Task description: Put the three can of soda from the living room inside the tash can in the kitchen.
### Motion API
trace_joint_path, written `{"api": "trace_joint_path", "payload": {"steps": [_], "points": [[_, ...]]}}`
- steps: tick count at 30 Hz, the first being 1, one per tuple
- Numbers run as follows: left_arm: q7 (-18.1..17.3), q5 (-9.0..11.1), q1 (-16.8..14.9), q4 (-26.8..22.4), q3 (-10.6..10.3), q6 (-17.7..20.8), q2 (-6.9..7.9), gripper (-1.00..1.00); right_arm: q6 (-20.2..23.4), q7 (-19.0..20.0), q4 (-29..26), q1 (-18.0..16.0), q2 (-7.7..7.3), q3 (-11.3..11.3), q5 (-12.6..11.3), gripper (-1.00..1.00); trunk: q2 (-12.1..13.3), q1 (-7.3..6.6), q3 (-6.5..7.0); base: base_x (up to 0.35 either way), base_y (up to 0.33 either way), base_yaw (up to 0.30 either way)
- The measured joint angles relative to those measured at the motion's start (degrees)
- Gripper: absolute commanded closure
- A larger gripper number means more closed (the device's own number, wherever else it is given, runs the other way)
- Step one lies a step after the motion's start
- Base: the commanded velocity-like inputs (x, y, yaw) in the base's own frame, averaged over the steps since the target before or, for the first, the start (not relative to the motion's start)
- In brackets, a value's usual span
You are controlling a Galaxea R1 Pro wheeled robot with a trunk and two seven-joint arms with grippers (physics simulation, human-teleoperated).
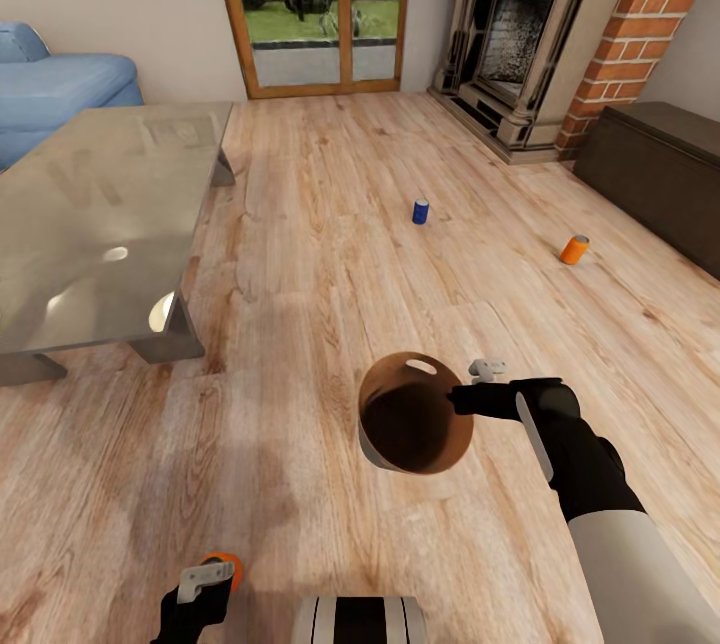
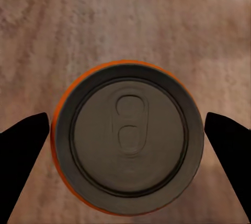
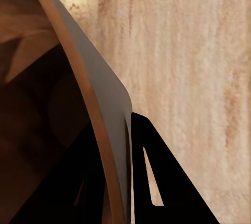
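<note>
Two fingers of our left gripper are closed on the sides of the upright orange can. Light and slick, we judge; pinch mid-wall. Our right gripper clamps the pail rim.

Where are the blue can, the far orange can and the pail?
blue soda can (image 1: 421, 212), head view, middle of its side.
far orange soda can (image 1: 574, 250), head view, middle of its tilted body.
trash pail (image 1: 402, 365), head view, far rim beside the handle slot.

Two orange cans, one blue can, one pail.
</note>
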Motion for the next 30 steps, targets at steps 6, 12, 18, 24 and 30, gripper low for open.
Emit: {"api": "trace_joint_path", "payload": {"steps": [6,12,18,24,30], "points": [[-0.07,0.05,0.01,0.04,0.03,0.09,0.01,1.0,0.03,0.0,-0.02,0.01,0.0,0.0,-0.18,1.0,0.06,-0.13,1.1,0.0,0.0,0.0],[-0.07,0.11,0.0,0.04,0.01,0.1,0.0,1.0,0.0,-0.07,-0.02,0.06,0.0,-0.01,-0.11,1.0,0.14,-0.29,2.43,0.0,0.0,0.0],[-0.05,0.1,0.0,0.04,0.02,0.1,0.01,1.0,0.0,-0.06,-0.02,0.13,0.0,0.0,-0.1,1.0,0.22,-0.44,3.76,0.0,0.0,0.0],[-0.05,0.1,-0.01,0.04,0.02,0.1,0.01,1.0,0.02,-0.04,-0.02,0.16,0.0,0.0,-0.17,1.0,0.31,-0.59,5.09,0.0,0.0,0.0],[-0.05,0.1,-0.01,0.04,0.02,0.1,0.01,1.0,0.04,-0.09,-0.02,0.17,0.0,0.0,-0.12,1.0,1.92,-1.52,6.25,0.0,0.0,0.0]]}}
